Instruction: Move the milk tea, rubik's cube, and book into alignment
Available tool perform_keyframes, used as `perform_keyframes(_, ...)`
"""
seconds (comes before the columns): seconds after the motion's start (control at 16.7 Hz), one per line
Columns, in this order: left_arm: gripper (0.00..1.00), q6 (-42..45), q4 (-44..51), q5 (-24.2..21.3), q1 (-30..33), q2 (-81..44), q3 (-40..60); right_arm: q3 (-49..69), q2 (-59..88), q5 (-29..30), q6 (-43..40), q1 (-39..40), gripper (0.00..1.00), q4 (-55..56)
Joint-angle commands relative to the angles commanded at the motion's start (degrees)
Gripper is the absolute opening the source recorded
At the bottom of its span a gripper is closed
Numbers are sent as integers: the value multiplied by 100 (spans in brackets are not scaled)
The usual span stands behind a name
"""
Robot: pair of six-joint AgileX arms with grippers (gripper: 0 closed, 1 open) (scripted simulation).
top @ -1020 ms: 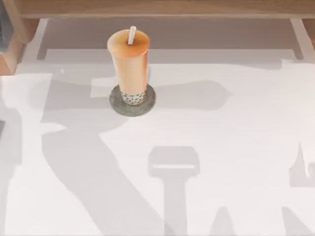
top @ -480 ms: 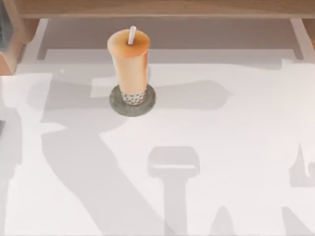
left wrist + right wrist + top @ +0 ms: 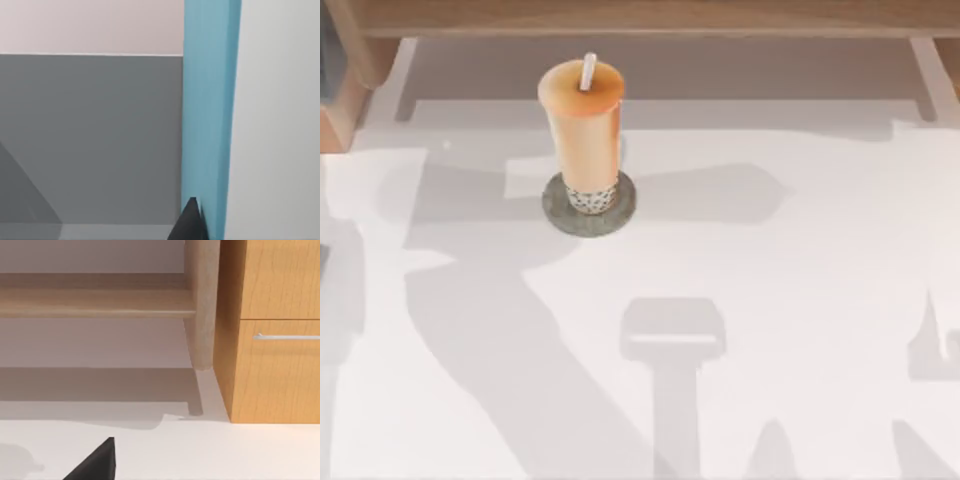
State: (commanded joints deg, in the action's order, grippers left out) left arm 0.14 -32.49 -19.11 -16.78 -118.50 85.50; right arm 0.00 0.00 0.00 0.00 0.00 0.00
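Standing upright on a flat round grey disc [image 3: 588, 205], one milk tea [image 3: 583, 130] is sitting toward the far left part of the white worktop [image 3: 770, 300], its long axis vertical. The clear cup is holding orange-tan drink with dark pearls at the bottom, and one white straw [image 3: 588, 72] is pointing straight up from its top. The left wrist view is showing one upright blue panel [image 3: 207, 115]; the right wrist view is showing one wooden cabinet [image 3: 272, 330] with a drawer handle [image 3: 286, 336]. Whether either arm's fingers are spread or pressed together, I cannot tell.

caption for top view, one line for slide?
Milk tea stands upright on a grey disc on the white table.
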Motion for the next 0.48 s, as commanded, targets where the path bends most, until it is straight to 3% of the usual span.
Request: perform_keyframes(0.48,0,4,50,-20,-61,319,-194,0,0,0,0,0,100,0)
